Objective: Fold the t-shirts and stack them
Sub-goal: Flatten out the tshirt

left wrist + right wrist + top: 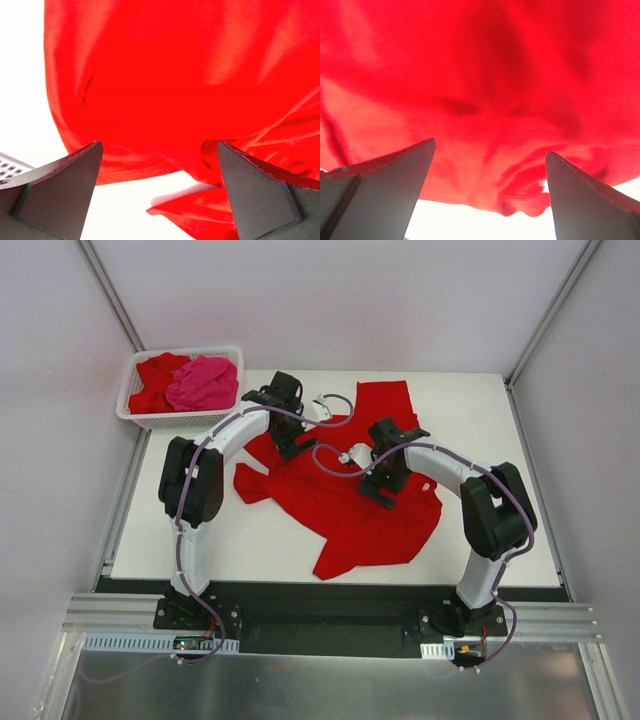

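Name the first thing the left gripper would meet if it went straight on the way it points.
The red t-shirt on the table; its cloth fills the view ahead of the open left gripper. How near is unclear.

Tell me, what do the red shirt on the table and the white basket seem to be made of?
The red shirt looks like soft, matte cloth: it lies limp in wrinkles and folds. The basket looks like smooth white plastic, going by its stiff lattice walls.

I see one t-shirt (350,510) on table (200,540), centre. Basket (135,418) at far-left corner, two more t-shirts (203,383) in it side by side. My left gripper (290,445) above shirt's left part, right gripper (380,485) above its middle.
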